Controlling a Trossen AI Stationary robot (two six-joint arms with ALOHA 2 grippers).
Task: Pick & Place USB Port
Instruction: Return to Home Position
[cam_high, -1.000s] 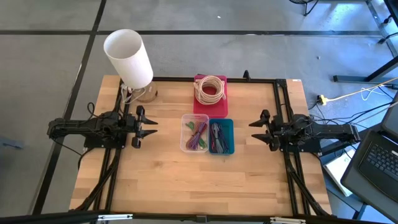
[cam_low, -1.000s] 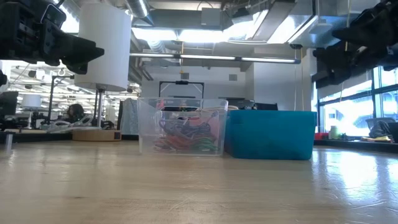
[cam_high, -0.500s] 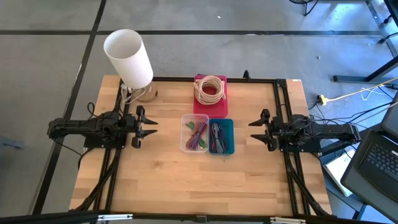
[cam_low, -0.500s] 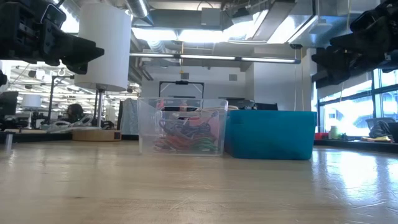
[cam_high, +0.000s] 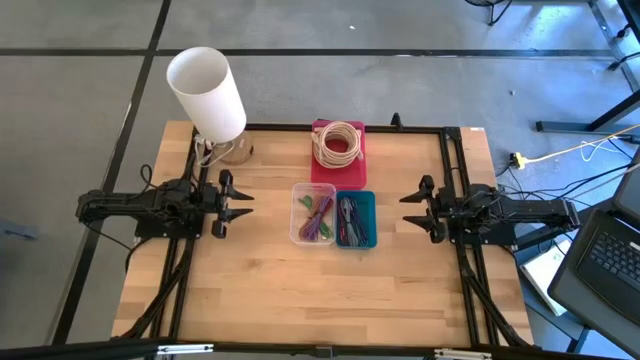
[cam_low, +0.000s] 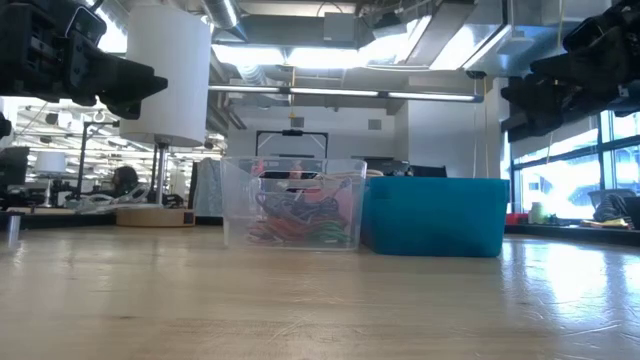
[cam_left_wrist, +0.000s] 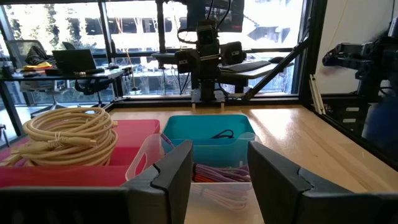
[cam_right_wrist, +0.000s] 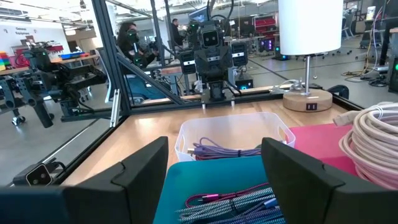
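**Both grippers open and empty, cables lying in the bins**

We see the left gripper (cam_high: 243, 204) held over the left side of the wooden table (cam_high: 300, 300), pointing inward toward the bins at the middle. Its fingers (cam_left_wrist: 174, 177) stand partly open with nothing between them. The right gripper (cam_high: 408, 210) mirrors it on the right side, facing the bins from the other way. Its fingers (cam_right_wrist: 142, 167) are likewise partly open and hold nothing. In the low view both grippers hang high above the tabletop, well apart from everything on it.

Between the two arms sits the transparent bin (cam_high: 296, 222). The charger cables (cam_high: 318, 214) lie inside it in a loose tangle, and we make out purple, green and red strands. Right against it, on the right arm's side, stands a blue bin (cam_high: 372, 205) with a bundle of darker cables (cam_high: 350, 222) in it.

Just beyond the two bins, toward the top edge in the high view, a pink tray (cam_high: 322, 172) carries a coil of cream cable (cam_high: 339, 143). A lamp (cam_high: 206, 92) with a white cylindrical shade stands at the table's corner on the left arm's side, its round base on the wood. Off the table, past the right arm, we see an open laptop (cam_high: 610, 255).
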